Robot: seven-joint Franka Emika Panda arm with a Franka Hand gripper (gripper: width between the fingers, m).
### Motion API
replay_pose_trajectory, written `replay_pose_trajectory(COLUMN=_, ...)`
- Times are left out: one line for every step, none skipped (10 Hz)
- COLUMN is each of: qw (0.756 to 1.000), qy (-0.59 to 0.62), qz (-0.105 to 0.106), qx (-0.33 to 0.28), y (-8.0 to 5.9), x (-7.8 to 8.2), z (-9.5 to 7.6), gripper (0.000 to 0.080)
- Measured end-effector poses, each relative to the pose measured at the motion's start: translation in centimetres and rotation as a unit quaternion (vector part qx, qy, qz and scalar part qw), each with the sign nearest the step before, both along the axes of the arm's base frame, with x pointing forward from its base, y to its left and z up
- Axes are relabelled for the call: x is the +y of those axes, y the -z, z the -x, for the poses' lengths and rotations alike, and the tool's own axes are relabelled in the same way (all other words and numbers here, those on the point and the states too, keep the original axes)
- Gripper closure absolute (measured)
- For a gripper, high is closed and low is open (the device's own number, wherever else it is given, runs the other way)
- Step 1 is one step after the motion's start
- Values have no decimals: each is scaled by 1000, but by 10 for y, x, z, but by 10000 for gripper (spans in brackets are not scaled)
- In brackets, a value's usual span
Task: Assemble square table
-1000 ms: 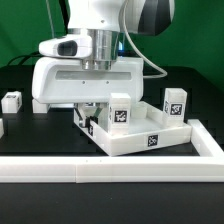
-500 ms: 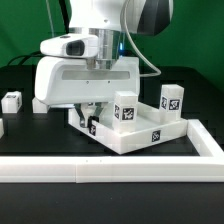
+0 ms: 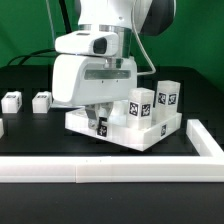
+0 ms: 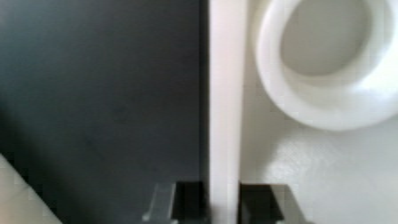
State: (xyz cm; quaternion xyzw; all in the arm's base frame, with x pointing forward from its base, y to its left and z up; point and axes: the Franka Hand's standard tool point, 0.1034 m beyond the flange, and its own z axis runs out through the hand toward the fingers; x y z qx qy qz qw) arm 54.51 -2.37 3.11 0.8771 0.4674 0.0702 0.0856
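Fingers (image 4: 187,205) clamped tight on the tabletop rim (image 3: 115,136), a round socket (image 4: 329,55) just beside; a low, square grip should slide it across the bench (image 3: 35,135) without tipping.

My hand (image 3: 97,114) has a glossy white plastic shell. The table top (image 3: 125,138) is smooth white plastic with printed black-and-white tags (image 3: 101,126). The worktop (image 3: 40,135) is matt black.

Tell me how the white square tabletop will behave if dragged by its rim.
The tabletop looks like rigid moulded plastic, so it should be stiff. The tool pinches only the thin raised rim, so the top may pivot in the grip. Broad and flat, it should slide rather than tip.
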Motion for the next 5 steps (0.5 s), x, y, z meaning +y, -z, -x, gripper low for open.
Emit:
replay_pose_trajectory(qw=1000, qy=-24, qz=6, qx=2, y=0, x=-1, z=0, gripper=731)
replay_pose_trajectory(qw=999, qy=-48, qz=12, qx=4, y=0, x=-2, z=-1, gripper=731)
replay_pose_trajectory(qw=997, qy=-70, qz=18, qx=6, y=0, x=-2, z=-1, gripper=731)
replay_pose_trajectory(qw=994, qy=-105, qz=27, qx=9, y=0, x=-3, z=-1, gripper=731)
replay_pose_trajectory(qw=990, qy=-133, qz=34, qx=12, y=0, x=-3, z=-1, gripper=729)
